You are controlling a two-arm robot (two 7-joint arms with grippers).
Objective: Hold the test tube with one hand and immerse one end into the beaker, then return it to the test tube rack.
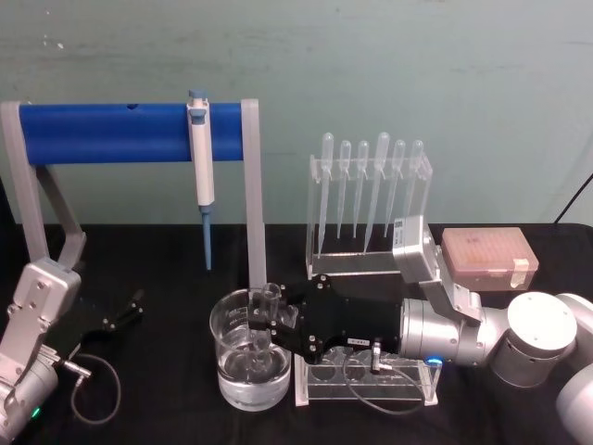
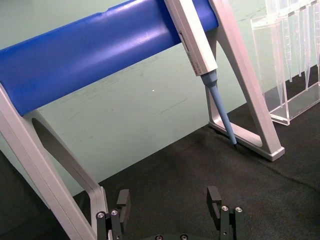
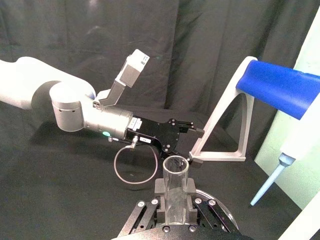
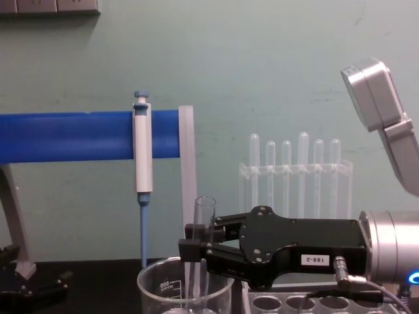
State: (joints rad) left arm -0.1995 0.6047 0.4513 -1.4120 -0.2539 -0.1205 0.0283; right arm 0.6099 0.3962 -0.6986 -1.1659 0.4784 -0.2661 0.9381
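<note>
My right gripper (image 1: 269,317) is shut on the test tube (image 4: 203,252), a clear glass tube held upright with its open rim up. The tube's lower end is inside the beaker (image 1: 227,357), a wide clear glass with white marks (image 4: 171,286) and clear liquid at the bottom. In the right wrist view the test tube (image 3: 175,187) stands between the two black fingers (image 3: 160,187). My left gripper (image 1: 125,313) rests low over the black table at the left, open and holding nothing, and the left wrist view shows its fingers (image 2: 123,201) spread wide.
A blue bar on grey legs (image 1: 130,132) carries a blue-and-white pipettor (image 1: 201,158) behind the beaker. A clear rack of plastic pipettes (image 1: 369,199) and a pink tip box (image 1: 486,258) stand behind my right arm. A clear tube rack (image 1: 366,380) lies under that arm.
</note>
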